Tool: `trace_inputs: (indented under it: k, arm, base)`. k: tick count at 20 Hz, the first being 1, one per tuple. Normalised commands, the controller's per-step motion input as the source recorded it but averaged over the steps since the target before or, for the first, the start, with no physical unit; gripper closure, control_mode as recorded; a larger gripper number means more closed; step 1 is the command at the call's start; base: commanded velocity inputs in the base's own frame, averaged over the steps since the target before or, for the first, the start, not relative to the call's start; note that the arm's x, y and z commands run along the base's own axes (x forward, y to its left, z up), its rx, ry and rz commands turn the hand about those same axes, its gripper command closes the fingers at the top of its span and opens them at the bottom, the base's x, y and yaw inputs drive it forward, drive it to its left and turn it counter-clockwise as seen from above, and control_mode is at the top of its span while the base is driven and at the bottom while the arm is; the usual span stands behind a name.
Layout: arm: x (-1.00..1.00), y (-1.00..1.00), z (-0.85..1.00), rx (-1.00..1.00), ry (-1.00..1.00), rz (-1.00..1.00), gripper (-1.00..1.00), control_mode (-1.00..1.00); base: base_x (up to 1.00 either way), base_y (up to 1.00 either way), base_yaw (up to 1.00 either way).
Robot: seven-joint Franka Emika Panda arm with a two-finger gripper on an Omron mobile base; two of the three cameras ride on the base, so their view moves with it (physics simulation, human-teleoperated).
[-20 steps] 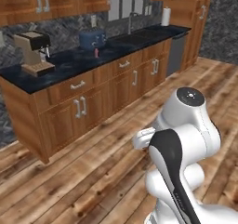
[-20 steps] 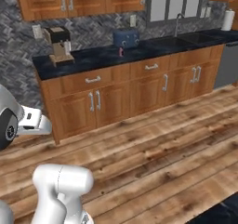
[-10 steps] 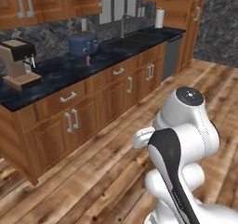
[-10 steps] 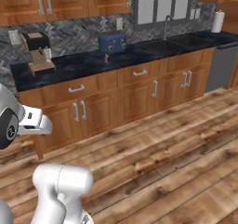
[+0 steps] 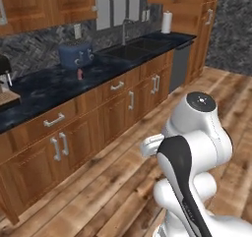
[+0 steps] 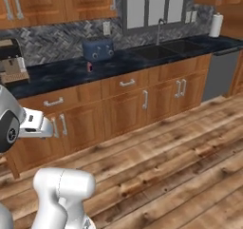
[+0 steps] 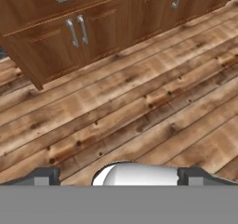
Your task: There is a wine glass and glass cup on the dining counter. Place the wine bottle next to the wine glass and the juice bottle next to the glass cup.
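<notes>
Left base: juice bottle (image 5: 79,74) far beyond claw (image 7: 119,176).

You see the coffee machine (image 5: 4,81) cut by the left edge of the left base view. The juice bottle (image 5: 79,74) (a red speck beside the toaster (image 5: 75,55)) is too small to read.

A blue toaster (image 6: 98,49) sits on the wall counter (image 6: 57,76), with a sink (image 6: 166,48) at its 3 o'clock and a paper towel roll (image 6: 216,25) beyond.
</notes>
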Motion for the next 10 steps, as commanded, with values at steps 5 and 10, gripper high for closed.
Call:
trace_inputs:
  k: [5, 10]
  arm:
    - [0.0, 0.0, 0.0, 0.0, 0.0, 0.0, -1.0, 1.0]
    - [0.0, 0.0, 0.0, 0.0, 0.0, 0.0, -1.0, 1.0]
  base:
    - [0.84, -0.27, 0.11]
    - [0.81, -0.19, 0.21]
